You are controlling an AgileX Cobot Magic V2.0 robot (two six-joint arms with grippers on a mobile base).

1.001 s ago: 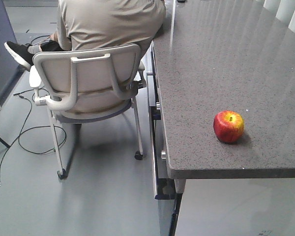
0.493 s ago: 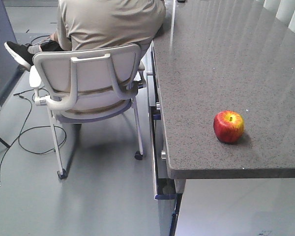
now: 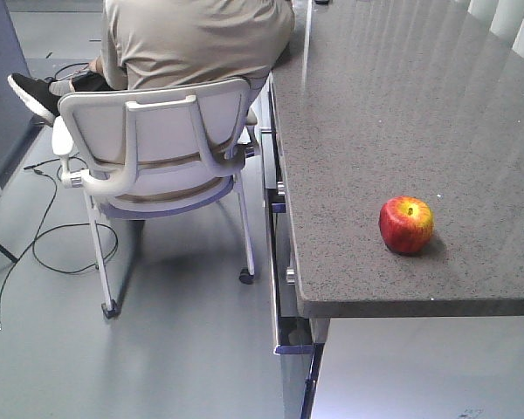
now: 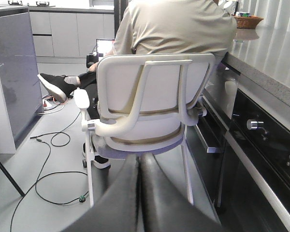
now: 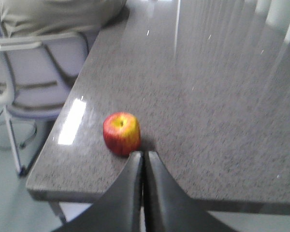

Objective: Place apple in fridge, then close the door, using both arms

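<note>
The red apple (image 3: pixel 406 224) with a yellow patch at its stem sits on the grey speckled counter (image 3: pixel 393 105), near the front edge. In the right wrist view the apple (image 5: pixel 121 133) lies just beyond and a little left of my right gripper (image 5: pixel 144 154), which is shut and empty above the counter's front edge. My left gripper (image 4: pixel 138 159) is shut and empty, held over the floor and pointing at a white chair (image 4: pixel 145 101). The fridge and its door are out of view.
A person in a beige shirt (image 3: pixel 196 39) sits in the white chair (image 3: pixel 157 144) left of the counter. Black cables (image 3: pixel 52 236) lie on the grey floor. Dark drawers with metal knobs (image 4: pixel 253 124) run under the counter. A grey cabinet (image 4: pixel 12 72) stands at left.
</note>
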